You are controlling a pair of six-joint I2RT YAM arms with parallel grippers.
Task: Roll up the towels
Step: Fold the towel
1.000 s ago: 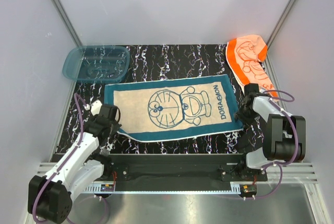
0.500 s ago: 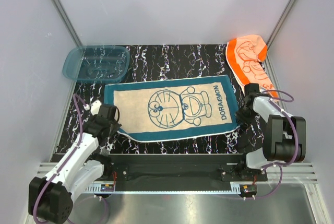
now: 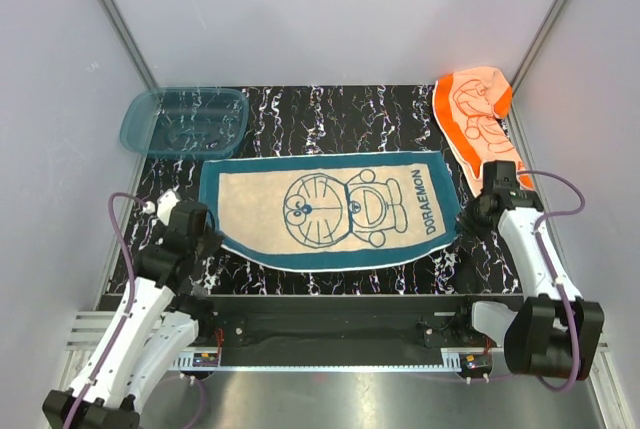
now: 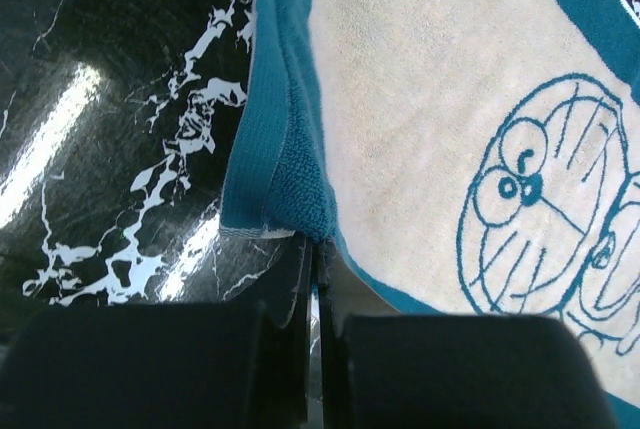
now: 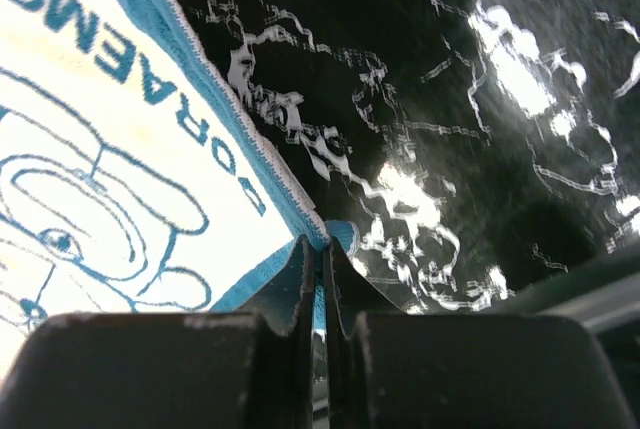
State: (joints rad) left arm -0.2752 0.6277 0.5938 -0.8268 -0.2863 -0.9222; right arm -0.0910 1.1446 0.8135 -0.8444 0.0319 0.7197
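The teal-blue towel (image 3: pixel 325 211) with its cream cartoon panel lies spread across the middle of the black marbled table. My left gripper (image 3: pixel 207 240) is shut on its near-left corner; in the left wrist view the teal hem (image 4: pixel 285 174) bunches at the closed tips (image 4: pixel 315 252). My right gripper (image 3: pixel 463 225) is shut on the near-right corner, and the right wrist view shows the teal edge (image 5: pixel 340 234) pinched between the tips (image 5: pixel 322 252). The orange towel (image 3: pixel 478 117) lies crumpled at the far right, against the wall.
A translucent blue plastic tub (image 3: pixel 185 121) stands at the far left of the table. White enclosure walls rise close on both sides. The black base rail (image 3: pixel 330 319) runs along the near edge between the arms.
My right gripper has shut on the teal towel's near-right corner. Both grippers have risen, and the towel's near edge now sags between them.
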